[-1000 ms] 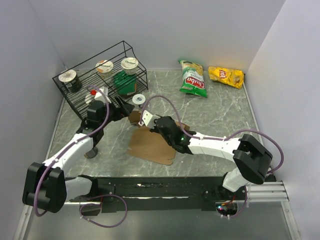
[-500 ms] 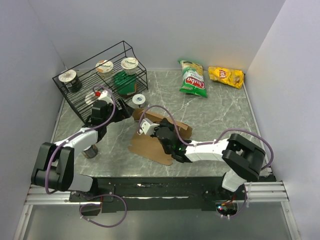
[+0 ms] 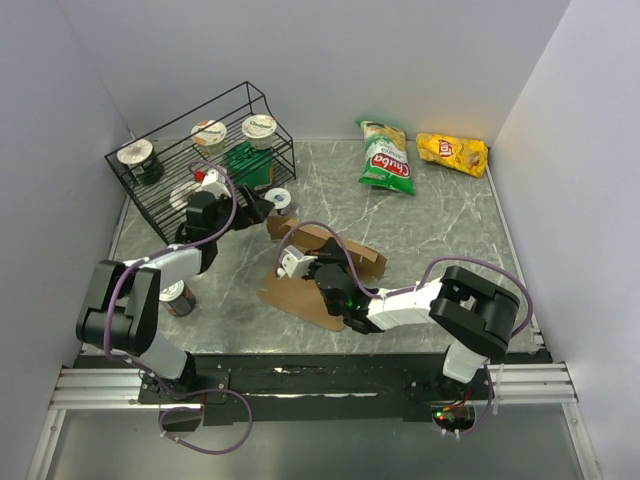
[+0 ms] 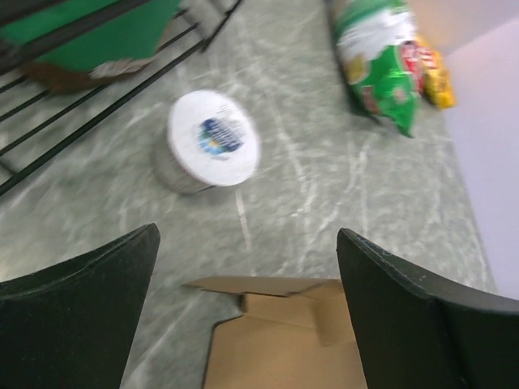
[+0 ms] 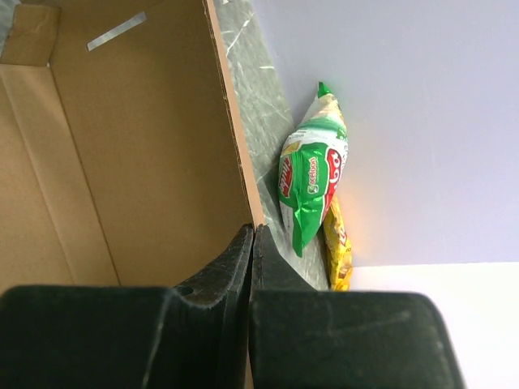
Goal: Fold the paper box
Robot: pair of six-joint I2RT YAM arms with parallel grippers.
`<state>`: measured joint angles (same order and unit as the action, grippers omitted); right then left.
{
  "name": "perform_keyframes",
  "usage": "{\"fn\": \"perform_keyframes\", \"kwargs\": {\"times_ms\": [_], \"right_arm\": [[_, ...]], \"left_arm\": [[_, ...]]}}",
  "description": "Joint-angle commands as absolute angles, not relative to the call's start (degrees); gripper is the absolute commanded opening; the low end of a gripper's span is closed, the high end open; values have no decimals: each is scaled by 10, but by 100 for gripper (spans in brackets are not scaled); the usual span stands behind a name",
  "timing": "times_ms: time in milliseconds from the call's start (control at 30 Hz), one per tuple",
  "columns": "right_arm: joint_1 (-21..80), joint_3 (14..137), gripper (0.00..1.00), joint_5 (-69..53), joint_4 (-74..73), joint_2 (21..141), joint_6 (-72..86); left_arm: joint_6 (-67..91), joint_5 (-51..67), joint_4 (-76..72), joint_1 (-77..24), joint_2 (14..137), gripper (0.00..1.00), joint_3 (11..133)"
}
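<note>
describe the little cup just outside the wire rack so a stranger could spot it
Find the black wire rack in the far left corner of the marble table. Just off its right end a small cup stands between the rack and the paper box. Unlike the cups inside the rack it stands free, and its white lid has a blue mark.

paper box (image 3: pixel 287 292) lies before wire rack (image 3: pixel 215 160) and chip bags (image 3: pixel 386 160).

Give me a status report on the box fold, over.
Left gripper open, over the paper box's far edge. Right gripper shut on a raised panel's edge. Yogurt cup on the table just beyond the box.
</note>
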<state>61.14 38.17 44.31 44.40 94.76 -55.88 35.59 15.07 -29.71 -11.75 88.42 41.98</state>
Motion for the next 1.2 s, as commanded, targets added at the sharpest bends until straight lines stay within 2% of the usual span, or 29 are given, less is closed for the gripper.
{"fn": "perform_keyframes", "kwargs": {"times_ms": [0, 167, 400, 667, 767, 1000, 1067, 1167], "right_arm": [[612, 358, 0, 436, 403, 943, -527], [612, 361, 0, 418, 381, 935, -500], [606, 362, 0, 401, 359, 922, -479], [602, 365, 0, 401, 362, 926, -478], [602, 367, 0, 402, 364, 927, -476], [600, 368, 0, 404, 360, 919, -467], [599, 369, 7, 406, 363, 919, -464], [599, 370, 10, 406, 359, 915, -458]], "left_arm": [[336, 219, -398, -117, 865, 98, 410], [297, 320, -369, -120, 905, 97, 451], [279, 383, -370, -140, 916, 94, 440], [270, 381, -355, -151, 919, 90, 427], [266, 375, -346, -152, 925, 85, 430], [264, 354, -341, -155, 931, 63, 417], [264, 346, -340, -156, 929, 61, 413], [259, 331, -334, -159, 926, 56, 410]]}}
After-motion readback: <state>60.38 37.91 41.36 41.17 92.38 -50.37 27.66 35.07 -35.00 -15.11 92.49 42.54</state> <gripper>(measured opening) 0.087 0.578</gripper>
